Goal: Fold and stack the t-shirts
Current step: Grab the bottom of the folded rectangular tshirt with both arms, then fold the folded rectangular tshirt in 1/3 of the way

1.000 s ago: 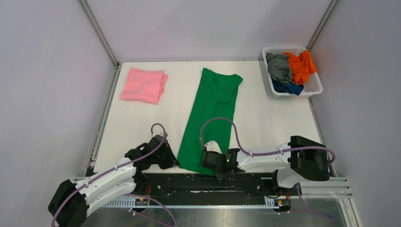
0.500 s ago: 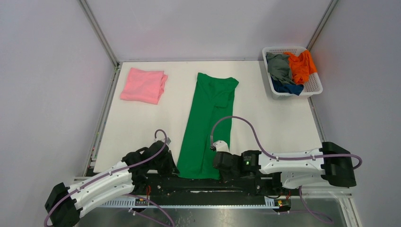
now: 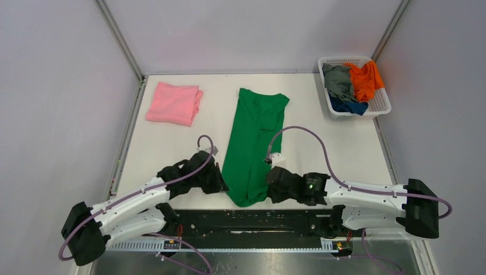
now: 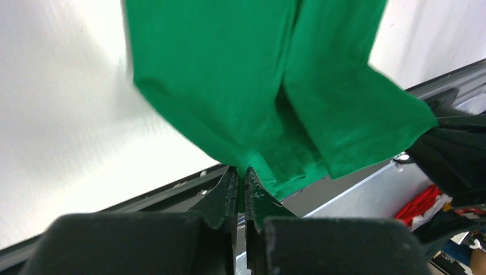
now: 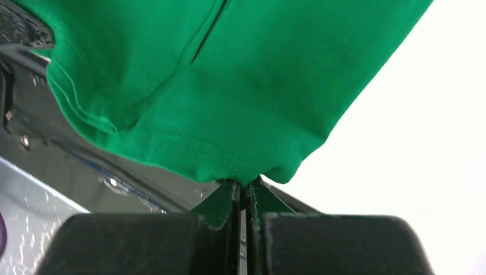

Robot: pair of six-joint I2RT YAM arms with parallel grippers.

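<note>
**A:** How many t-shirts do you count?

**B:** Five. From the left, one pink t-shirt (image 3: 173, 103) is folded into a small packet. It lies on the white desk (image 3: 166, 150) near the far left corner. One green t-shirt (image 3: 254, 143) lies in the middle of the desk as a long narrow strip, from the far side to the near edge. The three others are heaped in the one white slatted basket (image 3: 383, 109) at the far right corner. They are a grey t-shirt (image 3: 338, 81), an orange t-shirt (image 3: 365, 78) just beside it on the right, and a dark blue t-shirt (image 3: 347, 106) at the near end of the basket.

**A:** And the fingers?

**B:** There are two pairs. The left fingers (image 4: 231, 186) are closed and pinch the near left corner of the green t-shirt. In the left wrist view the cloth comes out right between the tips. The right fingers (image 5: 228, 195) are closed too, on the near right corner of the same shirt. Its stitched hem is just above the tips.

**A:** How does the near end look?

**B:** From above it is gathered and rounded between the two pairs of fingers. I cannot tell if it touches the desk there.
</note>
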